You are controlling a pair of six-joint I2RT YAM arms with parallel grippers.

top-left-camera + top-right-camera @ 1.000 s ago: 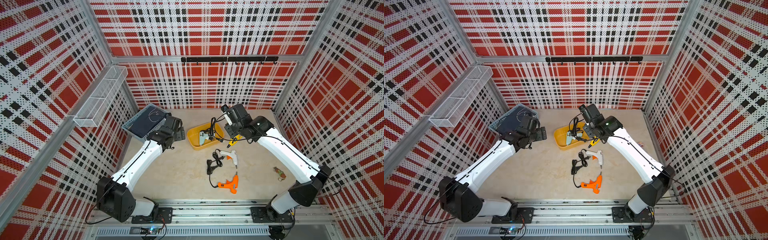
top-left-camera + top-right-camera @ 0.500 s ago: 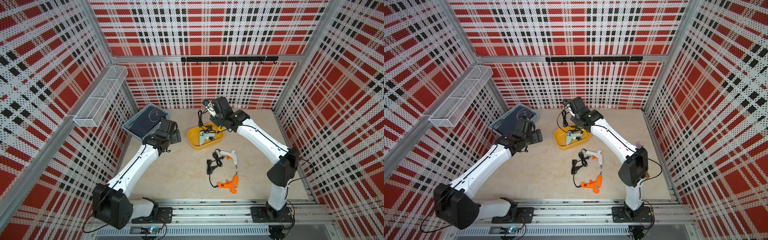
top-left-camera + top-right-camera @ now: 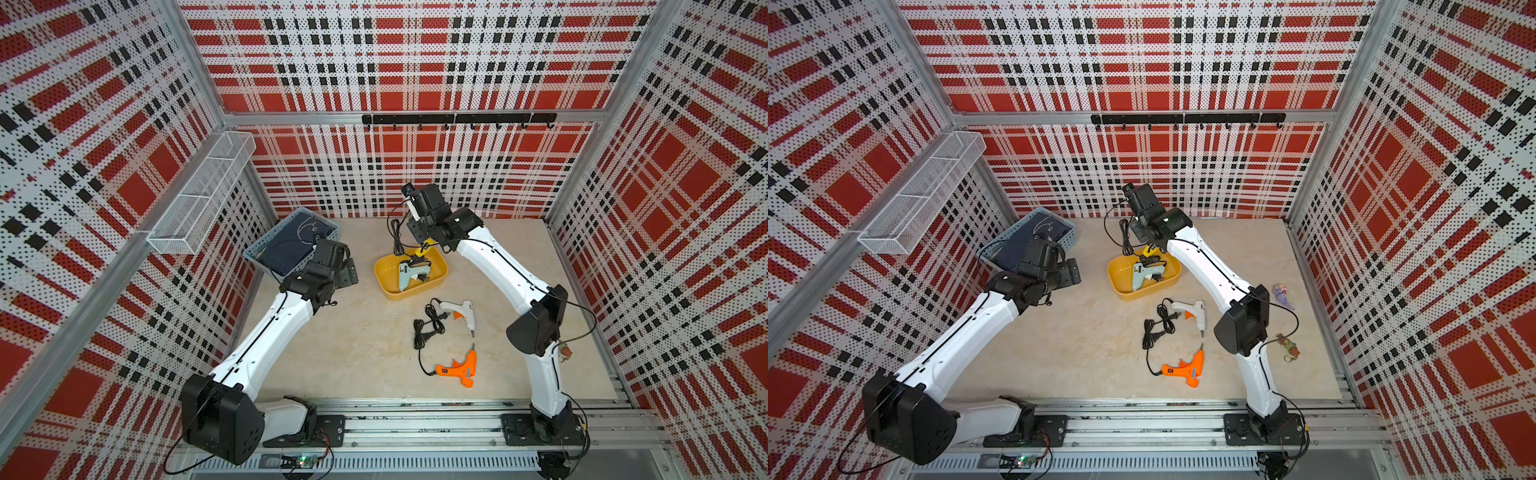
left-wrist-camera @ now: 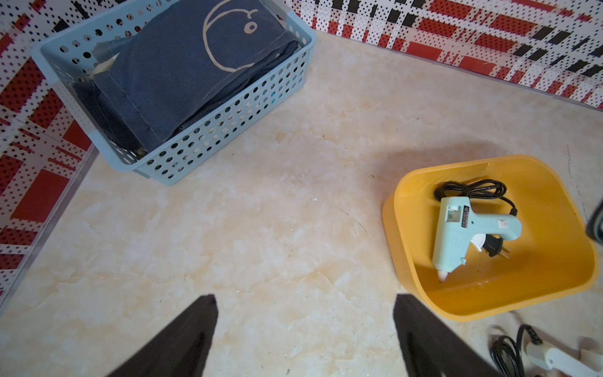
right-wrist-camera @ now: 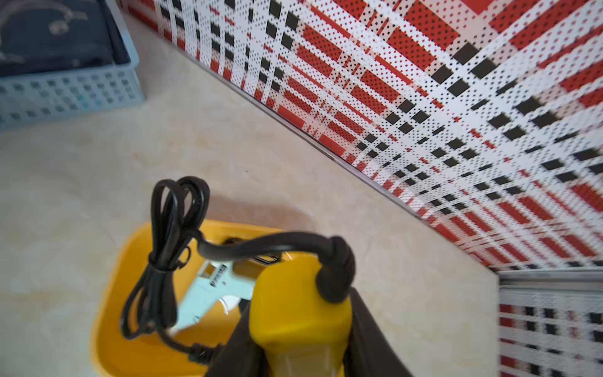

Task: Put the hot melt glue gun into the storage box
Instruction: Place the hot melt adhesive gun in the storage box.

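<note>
While the right end effector [image 5: 301, 354] is clamped on the yellow gun [image 5: 300, 306], that gun hangs in the air over the box [image 3: 386, 286], above its 12–1 o'clock rim in both top views. It doesn't touch the box. Fingers [image 5: 372, 339] press its two sides, and the cord end faces the wrist camera. Its bundled cord [image 5: 164, 258] dangles by the box's 11 o'clock rim. The box sits on the bench [image 3: 353, 353] toward the back wall. A teal gun [image 4: 453, 238] lies flat inside it, cord coiled, plug beside the handle. Left end effector [image 4: 305, 326] is released, jaws wide apart with nothing between them. It hovers over bare bench at the box's 9 o'clock, between box and basket [image 4: 228, 130]. The basket is at the box's 9–10 o'clock in the back corner and holds folded dark cloth [image 4: 182, 65]. White gun [image 3: 459, 309] lies on the bench at the box's 4 o'clock, near but apart. Orange gun [image 3: 459, 368] is at the white one's 6 o'clock, and the two nozzles point roughly at each other. Their black cords [image 3: 426, 328] lie at their 9 o'clock. Wire rack [image 3: 203, 195] hangs on the wall at 9 o'clock.
</note>
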